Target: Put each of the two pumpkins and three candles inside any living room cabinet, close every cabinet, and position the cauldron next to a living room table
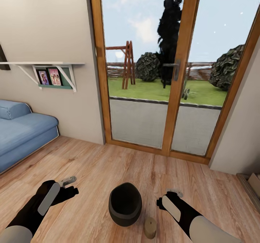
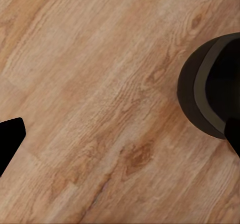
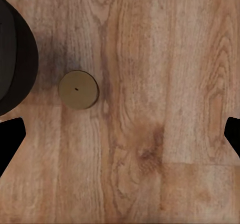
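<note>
The left gripper [image 1: 72, 186] hangs above the wood-plank floor [image 1: 108, 163] with its jaws spread wide and nothing between them; in the left wrist view the two dark fingertips [image 2: 9, 139] sit at opposite edges over bare planks. The right gripper [image 1: 169, 196] also has its jaws spread wide and empty, its fingertips [image 3: 10, 141] likewise far apart over the floor. Both black forearms reach forward and low from the bottom of the head view, the left one angled inward, the right one angled inward from the other side, with pale grey panels on their upper faces.

Between the two grippers, the small round black cauldron [image 1: 125, 204] with a bulging belly and narrower rim stands upright on the floor, touching neither gripper. Just beside it, toward the right arm, a short stubby beige-grey candle [image 1: 150, 227] stands upright, apart from the pot; the right wrist view shows its round top and tiny wick [image 3: 78, 90].

Ahead stands a wood-framed glass double door [image 1: 173, 70]. To the left are a blue sofa [image 1: 21, 131] and a white wall shelf [image 1: 43, 64].
</note>
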Motion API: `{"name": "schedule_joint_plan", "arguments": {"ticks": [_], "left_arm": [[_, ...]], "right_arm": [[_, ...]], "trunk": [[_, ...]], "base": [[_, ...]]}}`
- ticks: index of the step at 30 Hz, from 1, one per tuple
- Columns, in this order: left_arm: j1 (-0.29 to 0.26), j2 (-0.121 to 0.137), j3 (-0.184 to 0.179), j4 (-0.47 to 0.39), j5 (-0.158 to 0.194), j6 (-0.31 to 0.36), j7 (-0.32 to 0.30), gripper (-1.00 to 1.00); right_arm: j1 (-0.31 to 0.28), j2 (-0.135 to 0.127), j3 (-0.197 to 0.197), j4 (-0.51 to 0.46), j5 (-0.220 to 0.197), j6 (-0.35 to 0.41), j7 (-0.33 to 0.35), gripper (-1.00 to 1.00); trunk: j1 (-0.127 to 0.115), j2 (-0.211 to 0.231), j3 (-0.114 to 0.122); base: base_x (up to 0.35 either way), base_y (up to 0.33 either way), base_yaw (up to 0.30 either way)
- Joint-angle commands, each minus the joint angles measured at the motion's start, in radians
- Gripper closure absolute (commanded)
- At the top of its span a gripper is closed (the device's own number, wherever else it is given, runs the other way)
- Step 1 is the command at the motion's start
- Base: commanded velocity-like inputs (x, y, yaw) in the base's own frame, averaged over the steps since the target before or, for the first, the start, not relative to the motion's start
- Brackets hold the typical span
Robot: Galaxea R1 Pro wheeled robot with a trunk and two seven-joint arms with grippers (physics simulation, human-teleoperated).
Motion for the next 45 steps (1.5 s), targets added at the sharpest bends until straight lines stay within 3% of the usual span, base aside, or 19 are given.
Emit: {"name": "schedule_joint_plan", "arguments": {"ticks": [1,7,15,22,31,36,41,45], "left_arm": [[-0.001,0.0,0.001,-0.002,0.011,0.001,0.01,-1.0],[-0.001,-0.002,0.024,-0.002,0.011,0.001,0.011,-1.0],[-0.001,0.001,0.025,0.0,0.01,0.001,0.011,-1.0],[-0.001,0.037,0.028,-0.002,0.01,0.033,0.011,-1.0],[-0.001,0.042,0.03,-0.003,0.008,0.045,0.011,-1.0],[-0.001,0.047,0.033,0.0,0.008,0.045,0.012,-1.0],[0.001,0.057,0.069,0.002,0.008,0.047,0.012,-1.0],[0.001,0.082,0.083,0.006,0.01,0.047,0.008,-1.0]], "right_arm": [[-0.001,-0.001,0.005,-0.002,-0.004,0.006,-0.001,-1.0],[-0.001,0.0,0.005,-0.002,-0.004,0.087,0.023,-1.0],[-0.001,0.001,0.005,-0.002,-0.003,0.104,0.024,-1.0],[-0.001,0.004,0.005,-0.004,-0.004,0.106,0.024,-1.0],[-0.001,0.005,0.01,-0.006,-0.003,0.119,0.055,-1.0],[-0.001,0.005,0.015,-0.005,0.002,0.118,0.117,-1.0],[-0.001,0.004,0.015,-0.003,0.025,0.117,0.148,-1.0],[-0.001,0.005,0.015,-0.002,0.039,0.115,0.152,-1.0]], "trunk": [[0.004,-0.008,-0.004],[0.027,-0.05,-0.023],[0.058,-0.106,-0.048],[0.084,-0.155,-0.07],[0.119,-0.218,-0.098],[0.138,-0.253,-0.114],[0.157,-0.288,-0.13],[0.173,-0.316,-0.142]], "base": [[0.0,0.0,0.0],[0.0,0.0,0.0],[0.0,0.0,0.0],[0.0,0.0,0.0],[0.0,0.0,0.0],[0.0,0.0,0.0],[0.0,0.0,0.0],[0.0,0.0,0.0]]}}
